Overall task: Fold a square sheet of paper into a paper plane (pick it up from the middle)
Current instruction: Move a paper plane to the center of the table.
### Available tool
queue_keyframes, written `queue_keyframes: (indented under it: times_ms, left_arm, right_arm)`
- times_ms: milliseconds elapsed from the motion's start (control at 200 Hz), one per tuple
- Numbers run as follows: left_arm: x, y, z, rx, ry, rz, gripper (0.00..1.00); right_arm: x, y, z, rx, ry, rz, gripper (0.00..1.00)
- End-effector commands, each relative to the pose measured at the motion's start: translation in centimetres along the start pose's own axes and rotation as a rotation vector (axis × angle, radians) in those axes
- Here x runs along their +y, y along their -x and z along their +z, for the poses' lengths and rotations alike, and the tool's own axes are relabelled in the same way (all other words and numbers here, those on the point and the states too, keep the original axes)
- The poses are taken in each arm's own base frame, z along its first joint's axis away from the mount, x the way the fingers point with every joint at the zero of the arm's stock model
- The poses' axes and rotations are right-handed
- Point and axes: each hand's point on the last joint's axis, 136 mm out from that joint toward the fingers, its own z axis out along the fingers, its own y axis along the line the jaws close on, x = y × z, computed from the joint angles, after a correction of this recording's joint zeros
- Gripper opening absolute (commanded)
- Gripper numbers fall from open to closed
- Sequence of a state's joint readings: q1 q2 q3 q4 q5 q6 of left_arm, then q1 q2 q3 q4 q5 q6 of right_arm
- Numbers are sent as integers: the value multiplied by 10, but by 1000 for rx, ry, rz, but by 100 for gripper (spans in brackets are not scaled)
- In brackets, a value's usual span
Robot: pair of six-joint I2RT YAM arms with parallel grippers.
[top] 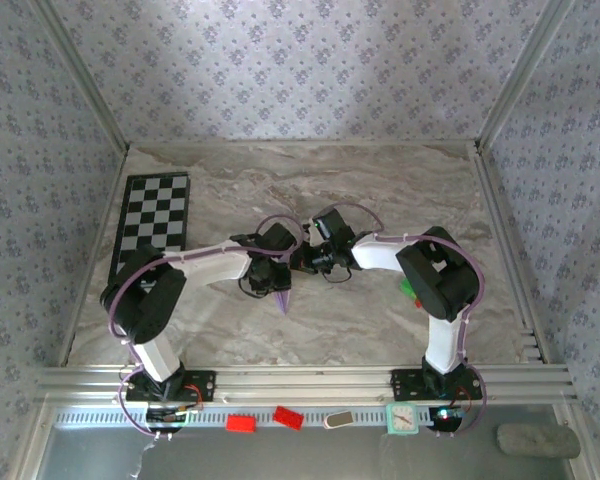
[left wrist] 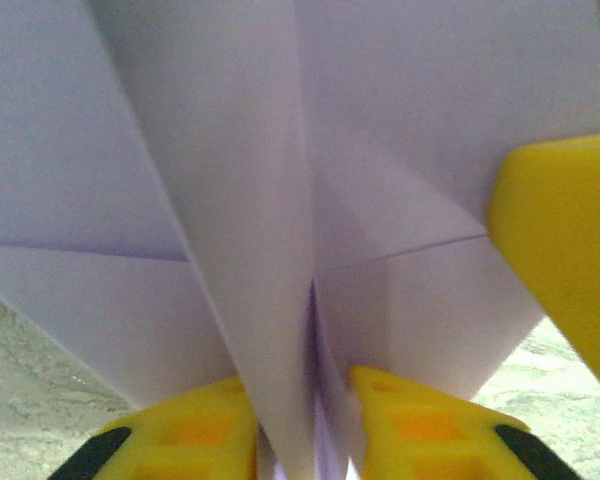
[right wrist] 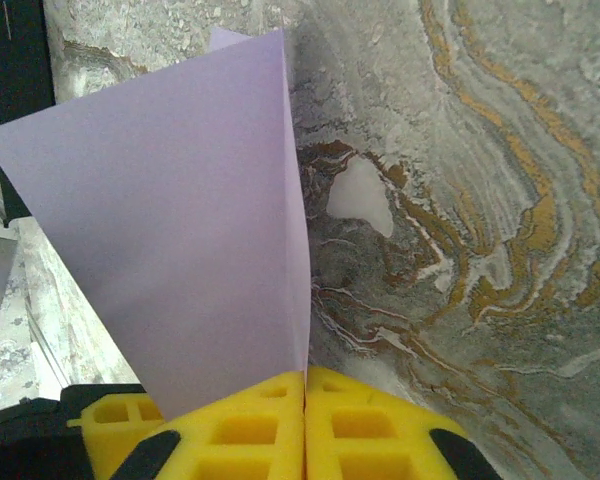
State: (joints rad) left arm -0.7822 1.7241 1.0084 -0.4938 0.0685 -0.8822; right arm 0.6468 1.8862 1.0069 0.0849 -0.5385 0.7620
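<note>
Paper plane [top: 283,297] is at the middle of the table [top: 380,180], tip toward the bases. We've got the left arm [top: 205,262] and right arm [top: 380,250] bent inward, wrists meeting. The left gripper [left wrist: 310,430] is pinched narrow on its centre fold, and the right gripper [right wrist: 305,385] is squeezed flat on a flap.

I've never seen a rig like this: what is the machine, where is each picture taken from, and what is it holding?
Two robot arms are bolted at the near edge of a marble-patterned table. The wide picture looks down from above; the two close-ups come from cameras on the wrists. A checkered board lies at the far left. Between the arms hangs folded lilac paper, point down. The right pincer is shut on it; the paper also runs between the fingers of the left pincer.
</note>
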Motion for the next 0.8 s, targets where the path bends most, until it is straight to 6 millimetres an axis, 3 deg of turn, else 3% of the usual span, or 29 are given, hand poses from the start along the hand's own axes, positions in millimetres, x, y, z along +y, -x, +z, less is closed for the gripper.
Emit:
queue_keyframes:
  times_ms: [0, 195, 375, 570, 730, 795]
  left_arm:
    - [6, 0, -1, 0, 69, -10, 21]
    - [7, 7, -8, -33, 95, 7, 11]
    - [1, 24, -16, -72, 105, 62, 4]
    - [-9, 68, -22, -130, 114, 94, 2]
    - [-24, 111, -19, -172, 124, 99, 2]
    - [-23, 120, -15, -159, 159, 104, 2]
  right_arm:
    - [16, 6, -12, -26, 17, -6, 12]
    - [0, 14, -34, -102, -56, 2, 28]
    - [-30, 25, -70, -221, -166, 19, 46]
    - [-62, 34, -119, -373, -332, -3, 67]
    - [-73, 39, -154, -458, -386, -46, 75]
    - [-73, 41, -164, -485, -382, -51, 76]
